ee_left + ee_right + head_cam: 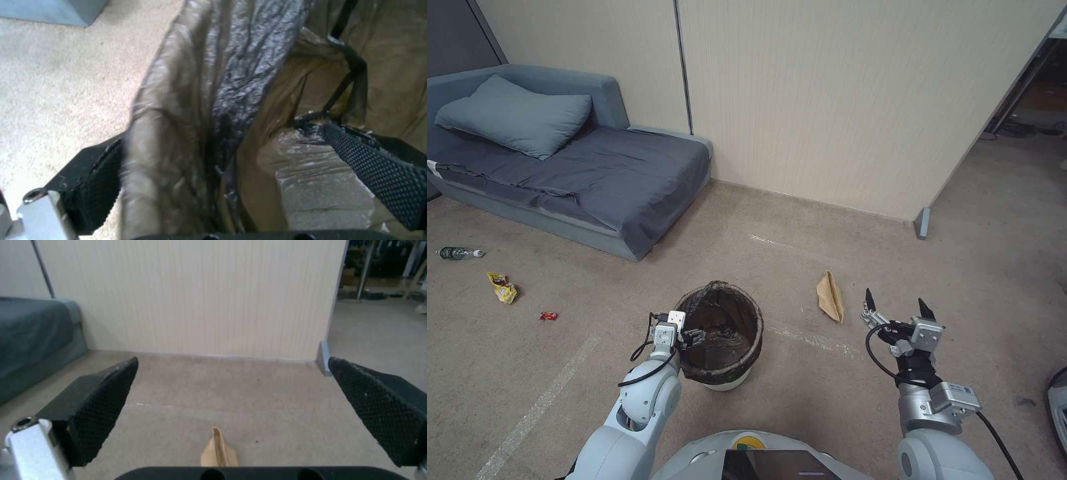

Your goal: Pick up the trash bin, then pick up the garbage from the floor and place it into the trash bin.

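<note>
The trash bin (725,380), a white bucket lined with a crinkled dark bag, stands on the carpet just ahead of me. My left gripper (692,335) is open and straddles the bin's near-left rim (186,110): one finger (93,186) sits outside the bag, the other (382,173) inside. Garbage lies about: a tan paper bag (831,297) (218,450) right of the bin, and a yellow wrapper (502,287), tiny red wrapper (548,316) and green bottle (457,253) far left. My right gripper (896,308) (233,361) hovers open just right of the paper bag, holding nothing.
A grey-blue sofa bed (580,180) with a pillow stands at the back left against a beige partition wall (827,100). The wall ends at a metal foot (922,223), with an open passage to its right. A pale line (540,400) marks the carpet at the near left.
</note>
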Tool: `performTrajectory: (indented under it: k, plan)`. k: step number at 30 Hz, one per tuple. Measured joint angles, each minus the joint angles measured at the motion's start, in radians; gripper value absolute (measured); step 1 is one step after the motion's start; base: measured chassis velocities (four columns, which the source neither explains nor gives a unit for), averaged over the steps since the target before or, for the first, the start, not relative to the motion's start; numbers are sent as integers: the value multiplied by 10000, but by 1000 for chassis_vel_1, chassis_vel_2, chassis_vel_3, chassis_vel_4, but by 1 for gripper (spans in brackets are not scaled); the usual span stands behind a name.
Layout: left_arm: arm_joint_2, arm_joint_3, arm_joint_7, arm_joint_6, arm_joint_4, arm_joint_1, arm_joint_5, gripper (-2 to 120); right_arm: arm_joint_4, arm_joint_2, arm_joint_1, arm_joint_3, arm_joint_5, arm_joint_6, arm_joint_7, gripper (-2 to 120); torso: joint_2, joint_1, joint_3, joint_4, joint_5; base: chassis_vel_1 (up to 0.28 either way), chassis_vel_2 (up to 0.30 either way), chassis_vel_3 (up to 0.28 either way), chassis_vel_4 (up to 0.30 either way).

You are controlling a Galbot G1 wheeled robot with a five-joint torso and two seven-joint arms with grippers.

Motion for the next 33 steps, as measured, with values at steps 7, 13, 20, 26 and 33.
performTrajectory:
  k: [7,13,20,26,33]
  plan:
    - [4,-47,-25,-6,118,-47,-22,100,-17,0,-5,-6,-2,2,-1,100,0,0,0,0,-1,0,0,0,0]
    - [16,-33,-20,-12,46,-18,0,86,-73,0,31,-6,0,16,-1,100,0,0,0,0,-1,0,0,0,0]
    - [19,-183,-97,-15,-92,-10,44,62,-165,0,107,-70,-19,-10,3,100,0,0,0,0,0,0,0,0,0]
    - [131,-230,-124,-15,-58,-63,23,42,-165,0,155,-30,-16,-28,27,100,0,0,0,0,-1,0,0,0,0]
    - [171,-225,-123,-16,-85,-62,-25,12,-159,0,186,-5,20,-26,45,100,0,0,0,-1,0,0,0,0,0]
